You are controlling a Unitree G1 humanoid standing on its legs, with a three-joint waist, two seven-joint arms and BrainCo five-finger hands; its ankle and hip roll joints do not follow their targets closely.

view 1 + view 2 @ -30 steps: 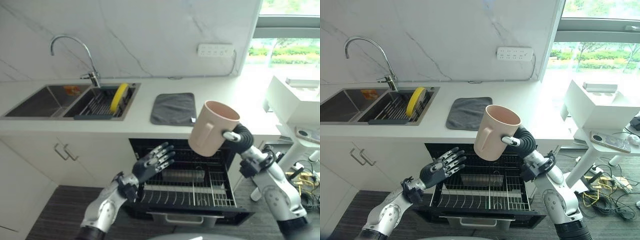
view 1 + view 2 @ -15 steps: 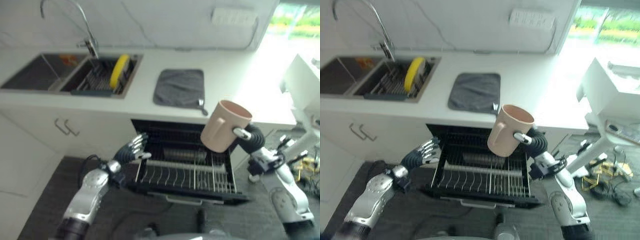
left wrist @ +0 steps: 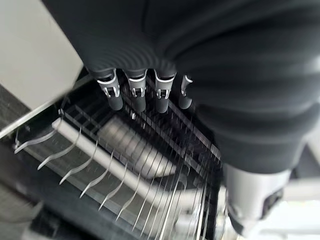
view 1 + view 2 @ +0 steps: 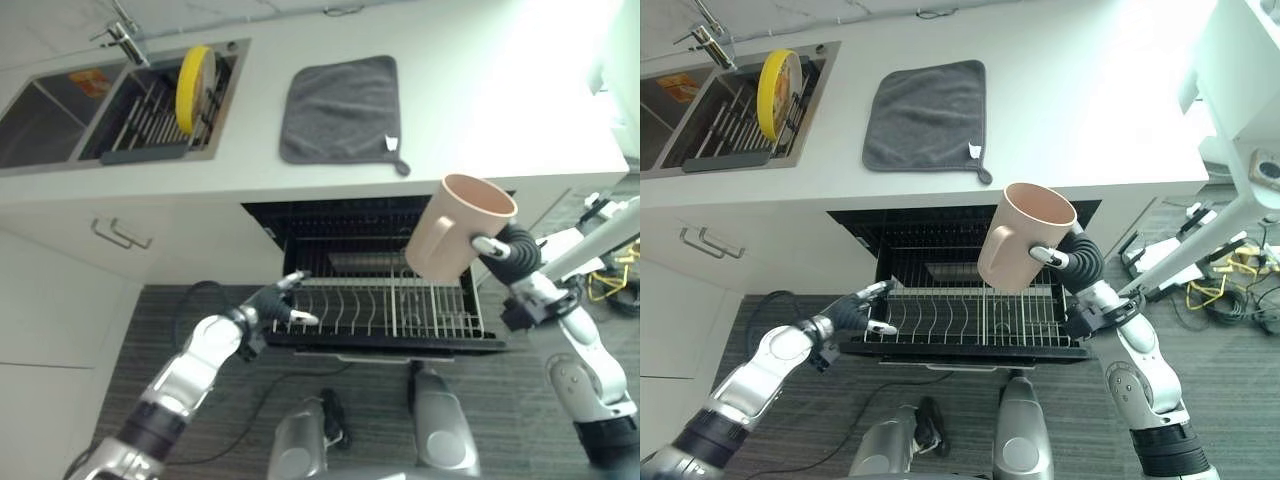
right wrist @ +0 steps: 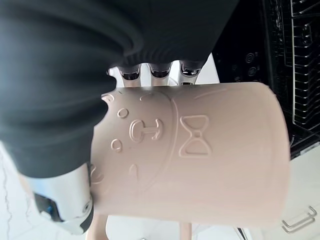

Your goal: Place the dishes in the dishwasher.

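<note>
Above the rack's (image 4: 970, 320) right half, the right hand (image 4: 1072, 262) grips the upright mug (image 4: 1023, 236); the left hand (image 4: 852, 312) is held out, fingers spread.

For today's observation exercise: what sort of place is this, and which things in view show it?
Most likely a home kitchen: a worktop with a sink holding a yellow plate, an open dishwasher below it, and the right hand holding a mug.

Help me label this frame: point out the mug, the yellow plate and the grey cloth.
mug (image 4: 1015, 240), right eye view, on its outer wall below the rim.
yellow plate (image 4: 775, 80), right eye view, on its face, standing in the sink rack.
grey cloth (image 4: 340, 108), left eye view, on its middle, flat on the counter.
</note>
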